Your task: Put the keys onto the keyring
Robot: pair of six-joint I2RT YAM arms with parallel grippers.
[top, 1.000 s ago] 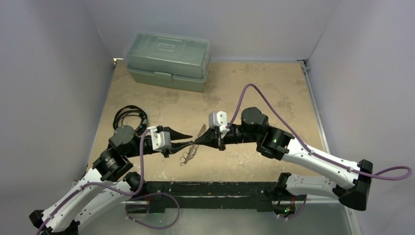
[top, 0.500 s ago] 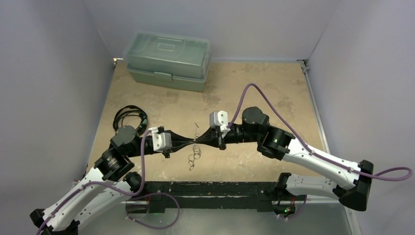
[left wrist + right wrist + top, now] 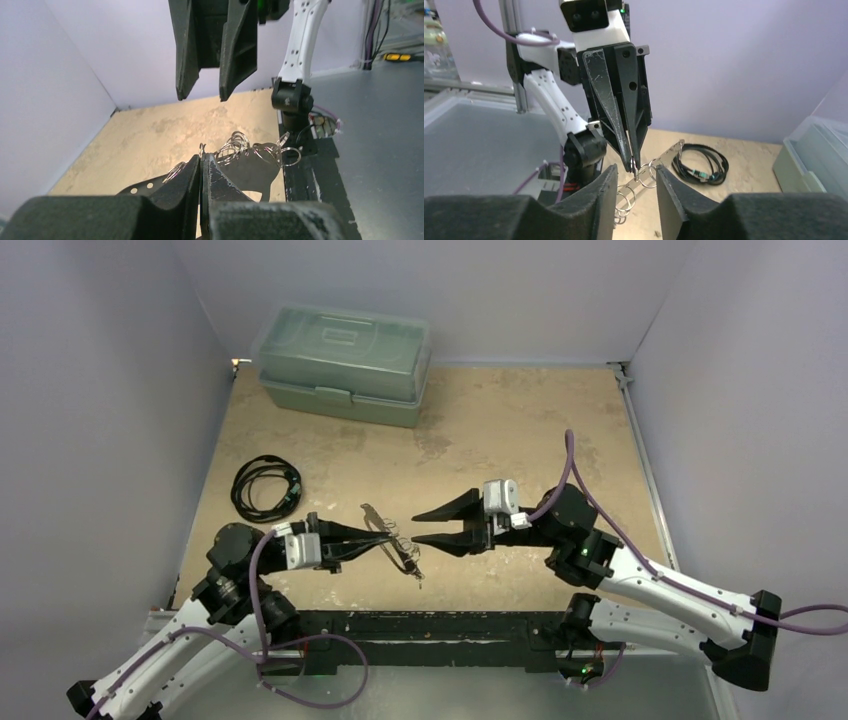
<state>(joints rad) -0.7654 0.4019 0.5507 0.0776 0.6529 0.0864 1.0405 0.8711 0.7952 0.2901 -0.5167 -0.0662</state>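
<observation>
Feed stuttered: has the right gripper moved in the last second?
Yes. In the top view the right gripper has pulled back a little rightward and is open.

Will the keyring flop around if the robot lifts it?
Probably only its rings: the keyring hangs as a stiff flat strip with rings along it from the shut left tool, so they'd likely swing. The wire looks thin, so probably light.

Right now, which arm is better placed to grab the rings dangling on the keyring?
Right. The right gripper is open, empty and facing the keyring; the left gripper is shut on it.
</observation>
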